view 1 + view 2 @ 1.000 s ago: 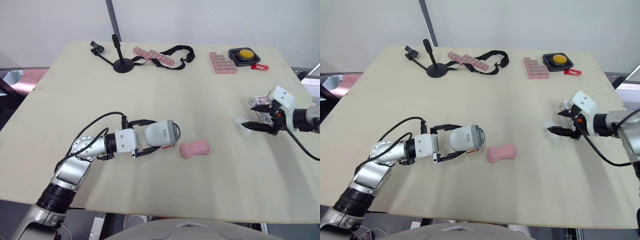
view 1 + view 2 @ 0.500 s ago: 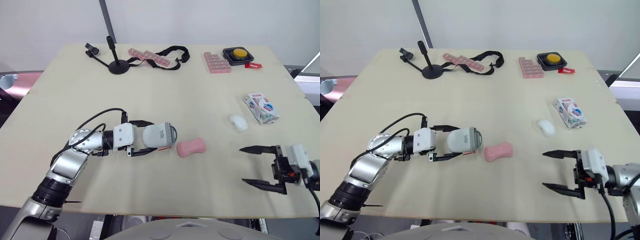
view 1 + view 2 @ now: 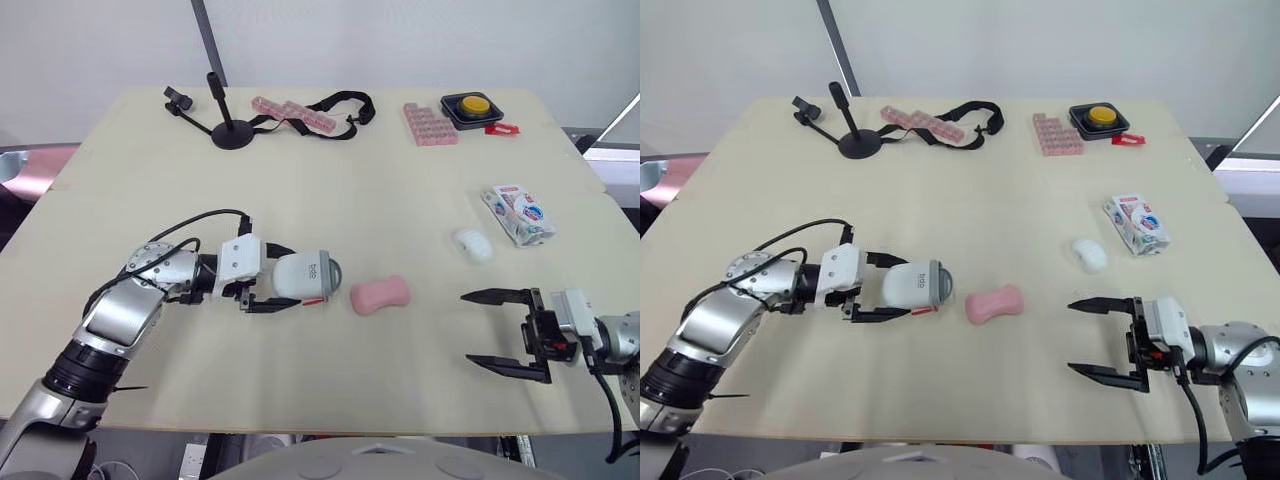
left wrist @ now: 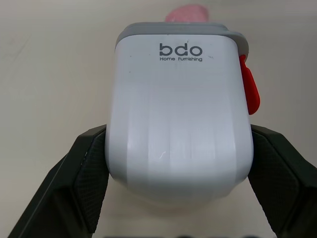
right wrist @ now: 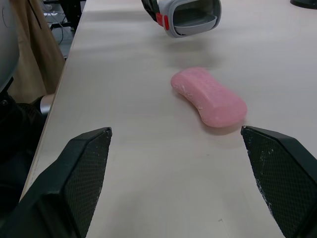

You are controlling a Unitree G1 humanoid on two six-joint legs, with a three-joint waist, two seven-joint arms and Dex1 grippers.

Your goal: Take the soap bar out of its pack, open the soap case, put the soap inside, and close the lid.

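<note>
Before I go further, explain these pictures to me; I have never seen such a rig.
This is a two-armed humanoid robot at a table. Two pictures come from the cameras on its head, looking down; the other two from a camera on each wrist. The left tool grips a white soap case. The right tool is open and empty. A pink soap bar lies bare on the table between them, with its pack and a small white object farther off on the right.
</note>
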